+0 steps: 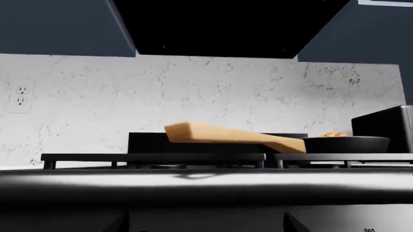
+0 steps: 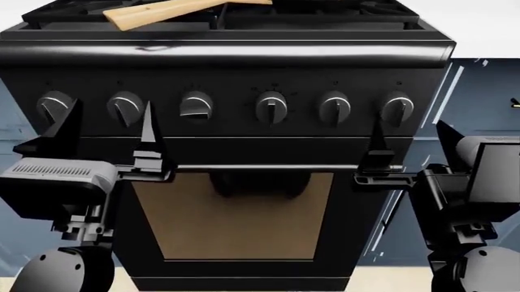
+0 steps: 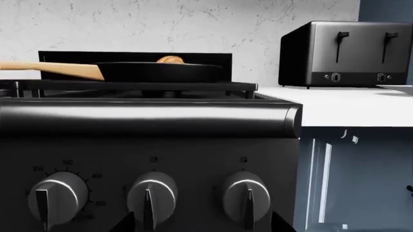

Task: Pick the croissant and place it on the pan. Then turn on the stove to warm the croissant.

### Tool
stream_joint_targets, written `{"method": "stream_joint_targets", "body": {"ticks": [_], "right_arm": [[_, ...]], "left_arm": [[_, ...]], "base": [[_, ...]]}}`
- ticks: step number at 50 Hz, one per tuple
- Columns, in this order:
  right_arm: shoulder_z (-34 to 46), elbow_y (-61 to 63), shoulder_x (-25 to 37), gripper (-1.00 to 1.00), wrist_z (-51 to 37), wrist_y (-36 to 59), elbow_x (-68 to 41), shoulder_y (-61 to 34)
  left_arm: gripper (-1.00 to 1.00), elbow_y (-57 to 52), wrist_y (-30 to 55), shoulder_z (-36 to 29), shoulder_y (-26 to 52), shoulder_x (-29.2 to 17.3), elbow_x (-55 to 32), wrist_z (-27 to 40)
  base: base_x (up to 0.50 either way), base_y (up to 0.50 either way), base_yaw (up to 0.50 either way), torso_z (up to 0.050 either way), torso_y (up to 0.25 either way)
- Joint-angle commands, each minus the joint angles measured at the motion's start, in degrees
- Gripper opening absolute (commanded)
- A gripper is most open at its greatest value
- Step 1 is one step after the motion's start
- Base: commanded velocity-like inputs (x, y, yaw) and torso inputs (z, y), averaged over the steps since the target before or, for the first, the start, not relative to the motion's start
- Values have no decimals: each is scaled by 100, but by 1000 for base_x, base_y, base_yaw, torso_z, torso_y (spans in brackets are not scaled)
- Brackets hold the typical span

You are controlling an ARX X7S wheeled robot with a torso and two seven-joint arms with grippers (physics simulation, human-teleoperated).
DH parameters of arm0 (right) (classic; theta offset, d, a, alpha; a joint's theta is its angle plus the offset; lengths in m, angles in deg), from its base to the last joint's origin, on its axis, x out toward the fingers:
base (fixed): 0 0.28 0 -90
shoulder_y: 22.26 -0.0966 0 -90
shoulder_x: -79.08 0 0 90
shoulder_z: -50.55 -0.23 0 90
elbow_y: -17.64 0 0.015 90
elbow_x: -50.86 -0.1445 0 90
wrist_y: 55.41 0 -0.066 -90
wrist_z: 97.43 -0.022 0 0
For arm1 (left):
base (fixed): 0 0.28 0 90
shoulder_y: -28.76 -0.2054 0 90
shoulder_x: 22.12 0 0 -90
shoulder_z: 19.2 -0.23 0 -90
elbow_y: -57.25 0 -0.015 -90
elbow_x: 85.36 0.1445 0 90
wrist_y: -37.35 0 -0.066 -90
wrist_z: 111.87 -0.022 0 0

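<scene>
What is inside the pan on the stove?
The croissant lies inside the pan; only its top shows above the rim. The pan's wall hides its lower part.

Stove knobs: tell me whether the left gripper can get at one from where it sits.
Probably yes. The left gripper hangs open in front of the stove, its fingers straddling the second knob from the left, with nothing visible between them.

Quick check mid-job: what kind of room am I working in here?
Most likely a home kitchen: a black gas stove with front knobs, a four-slot toaster on the white counter, and a marble-look backsplash.
</scene>
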Motion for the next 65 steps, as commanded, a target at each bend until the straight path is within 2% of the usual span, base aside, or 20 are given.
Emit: {"method": "stream_joint_targets", "body": {"ticks": [1, 14, 20, 65], "right_arm": [[-22, 11, 9, 100, -19, 1, 4, -2], [-23, -362, -68, 100, 148, -10, 96, -5], [-27, -608, -113, 100, 301, 5, -14, -28], [-210, -1830, -334, 100, 1420, 3, -516, -342]], "left_arm": [[100, -8, -93, -33, -22, -26, 39, -15], [100, 94, -160, -50, 18, -35, -311, -238], [100, -43, -219, -354, 6, -226, 270, -297], [100, 129, -125, -225, 173, -233, -99, -240]], "base": [[0, 0, 0, 0, 0], [0, 0, 0, 0, 0], [0, 0, 0, 0, 0], [0, 0, 0, 0, 0]]}}
